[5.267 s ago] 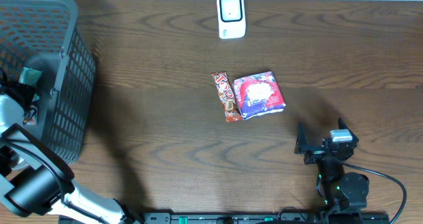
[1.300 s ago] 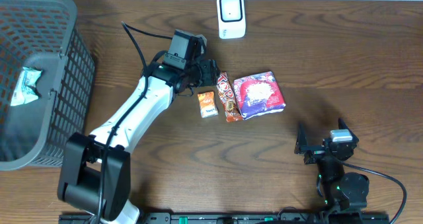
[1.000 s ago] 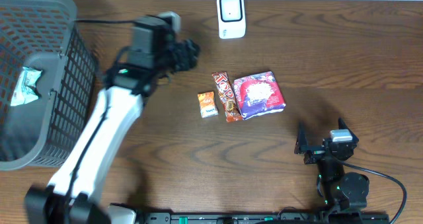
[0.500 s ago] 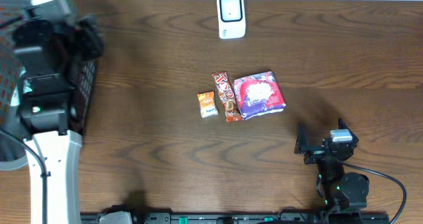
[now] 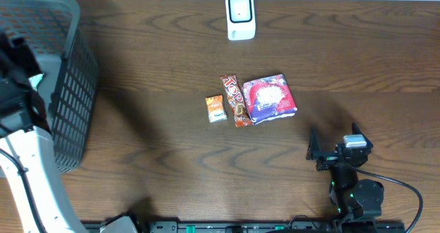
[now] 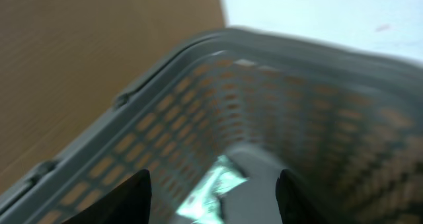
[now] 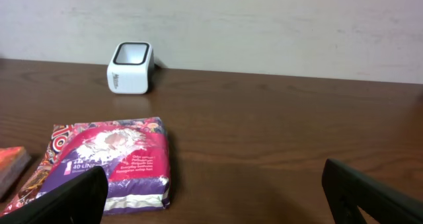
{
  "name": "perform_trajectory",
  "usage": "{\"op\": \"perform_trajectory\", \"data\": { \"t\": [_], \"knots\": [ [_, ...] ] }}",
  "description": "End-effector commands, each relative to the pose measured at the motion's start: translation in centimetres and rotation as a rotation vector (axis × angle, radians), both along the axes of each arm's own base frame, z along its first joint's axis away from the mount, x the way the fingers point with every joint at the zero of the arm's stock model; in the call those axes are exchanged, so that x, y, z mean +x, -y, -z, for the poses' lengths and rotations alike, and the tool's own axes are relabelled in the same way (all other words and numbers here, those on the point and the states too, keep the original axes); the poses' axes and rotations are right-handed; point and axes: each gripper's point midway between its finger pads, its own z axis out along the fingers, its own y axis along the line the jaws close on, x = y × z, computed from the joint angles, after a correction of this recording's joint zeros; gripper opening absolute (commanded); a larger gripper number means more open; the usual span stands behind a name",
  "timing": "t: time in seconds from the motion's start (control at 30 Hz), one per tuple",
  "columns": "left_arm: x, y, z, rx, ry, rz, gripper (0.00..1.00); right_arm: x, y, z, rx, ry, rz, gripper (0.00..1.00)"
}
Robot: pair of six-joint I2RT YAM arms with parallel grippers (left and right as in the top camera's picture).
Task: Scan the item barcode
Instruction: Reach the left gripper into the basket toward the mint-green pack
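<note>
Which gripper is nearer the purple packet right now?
Right. The right gripper sits just off the packet's near-right corner; the left gripper hangs over the basket, far left.

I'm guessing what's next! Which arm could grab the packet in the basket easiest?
Left, probably. The left tool hangs open over the basket, looking down at the packet. The right tool sits far off across the table.

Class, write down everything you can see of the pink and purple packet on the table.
The pink and purple packet is a squarish, soft, glossy wrapper. It has a red-pink centre with a white picture, a patterned border and a purple band with white print. It lies flat, face up, on the wooden table, turned slightly, its left edge close against the long chocolate bar. Nothing rests on it.
</note>
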Motion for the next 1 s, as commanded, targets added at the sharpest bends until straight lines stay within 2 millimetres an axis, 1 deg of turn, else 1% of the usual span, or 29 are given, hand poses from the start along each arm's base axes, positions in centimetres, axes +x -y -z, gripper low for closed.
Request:
{"op": "perform_trajectory", "data": {
  "t": [0.0,0.07,0.13,0.23,0.3,0.43,0.53,0.73,0.83,0.97],
  "knots": [
    [-1.2,-3.2,0.5,0.027,-0.042,-0.071,0.64,0.0,0.0,0.1,-0.008,-0.002,0.001,0.99],
    [-1.7,-4.8,2.0,0.007,-0.074,-0.108,0.66,0.0,0.0,0.1,-0.008,-0.002,0.001,0.99],
    [-2.0,-5.7,3.5,-0.016,-0.108,-0.126,0.69,0.0,0.0,0.1,-0.008,-0.002,0.001,0.99],
    [-1.9,-6.5,6.2,-0.037,-0.195,-0.121,0.7,0.0,0.0,0.1,-0.008,-0.002,0.001,0.99],
    [-1.6,-6.7,8.1,-0.038,-0.267,-0.095,0.7,0.0,0.0,0.1,-0.008,-0.002,0.001,0.99],
    [-0.6,-6.5,12.0,-0.025,-0.407,0.023,0.7,0.0,0.0,0.1,-0.008,-0.002,0.001,0.99],
    [-0.2,-6.7,14.1,-0.016,-0.479,0.067,0.7,0.0,0.0,0.1,-0.008,-0.002,0.001,0.99],
    [0.4,-7.2,19.1,0.03,-0.66,0.192,0.71,0.0,0.0,0.1,-0.008,-0.002,0.001,0.99],
    [0.9,-7.5,21.0,0.038,-0.698,0.221,0.72,0.0,0.0,0.1,-0.008,-0.002,0.001,0.99],
    [1.9,-8.3,22.7,0.045,-0.69,0.219,0.73,0.0,0.0,0.1,-0.008,-0.002,0.001,0.99]
  ]
}}
